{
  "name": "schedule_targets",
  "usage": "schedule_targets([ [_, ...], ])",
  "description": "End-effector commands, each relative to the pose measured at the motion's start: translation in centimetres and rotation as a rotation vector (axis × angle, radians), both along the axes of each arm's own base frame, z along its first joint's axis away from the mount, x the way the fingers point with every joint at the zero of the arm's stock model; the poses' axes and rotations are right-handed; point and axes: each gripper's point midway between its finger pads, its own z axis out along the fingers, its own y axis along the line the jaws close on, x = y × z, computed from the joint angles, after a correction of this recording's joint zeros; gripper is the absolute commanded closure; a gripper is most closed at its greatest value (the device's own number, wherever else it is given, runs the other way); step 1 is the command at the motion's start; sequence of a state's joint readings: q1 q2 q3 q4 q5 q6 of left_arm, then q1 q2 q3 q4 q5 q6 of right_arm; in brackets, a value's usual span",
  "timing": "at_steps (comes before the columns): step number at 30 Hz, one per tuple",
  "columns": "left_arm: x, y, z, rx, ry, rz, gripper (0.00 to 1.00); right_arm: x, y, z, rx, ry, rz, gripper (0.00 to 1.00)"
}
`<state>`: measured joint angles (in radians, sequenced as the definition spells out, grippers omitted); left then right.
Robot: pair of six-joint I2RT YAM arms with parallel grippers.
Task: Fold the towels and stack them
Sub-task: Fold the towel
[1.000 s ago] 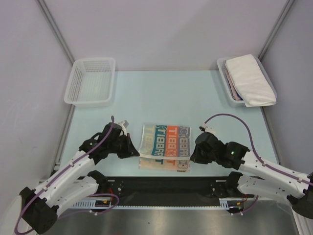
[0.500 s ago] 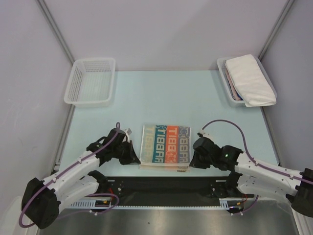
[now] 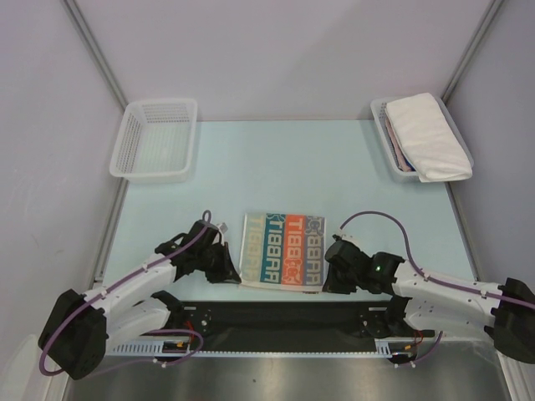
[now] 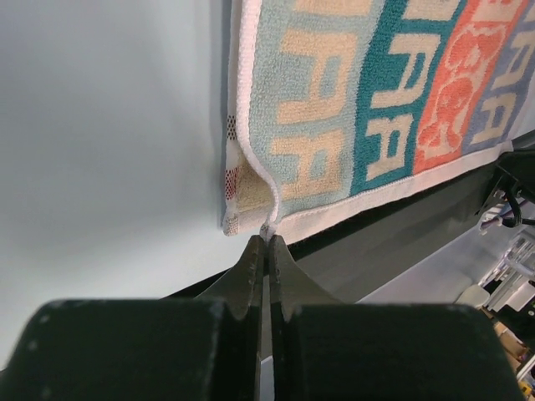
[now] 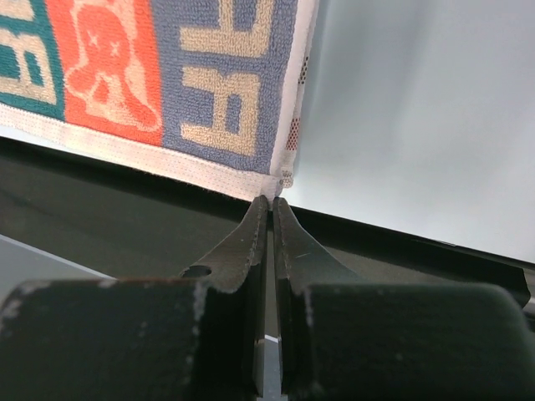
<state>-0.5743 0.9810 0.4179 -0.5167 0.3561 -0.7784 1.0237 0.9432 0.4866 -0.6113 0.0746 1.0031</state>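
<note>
So the left gripper (image 4: pixel 267 238) and right gripper (image 5: pixel 272 200) are each pinched shut on a near corner of the RABBIT towel (image 3: pixel 282 251), which sits folded at the middle of the worktop's (image 3: pixel 276 159) near edge. The under layer pokes out at the left corner, so I reckon the fold might go crooked. The left basket (image 3: pixel 155 174) in the far-left corner and the right basket (image 3: pixel 380 113) with a white towel (image 3: pixel 428 138) in the far-right are well apart, blocking nothing.

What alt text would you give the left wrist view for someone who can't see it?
Two dark fingers, pressed shut, pinch the near corner of a folded towel with colourful block letters, lying on a pale blue table.
</note>
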Motion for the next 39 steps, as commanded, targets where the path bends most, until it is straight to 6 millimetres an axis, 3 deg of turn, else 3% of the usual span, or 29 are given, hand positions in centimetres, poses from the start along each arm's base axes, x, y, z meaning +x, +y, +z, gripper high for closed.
schedule_targets([
  [1, 0.0, -0.6, 0.0, -0.030, 0.002, -0.007, 0.98, -0.1, 0.5, -0.2, 0.019, 0.004, 0.000, 0.98],
  [39, -1.1, 0.0, -1.8, 0.018, 0.090, 0.000, 0.99, -1.1, -0.2, -2.2, -0.011, 0.027, 0.008, 0.91],
])
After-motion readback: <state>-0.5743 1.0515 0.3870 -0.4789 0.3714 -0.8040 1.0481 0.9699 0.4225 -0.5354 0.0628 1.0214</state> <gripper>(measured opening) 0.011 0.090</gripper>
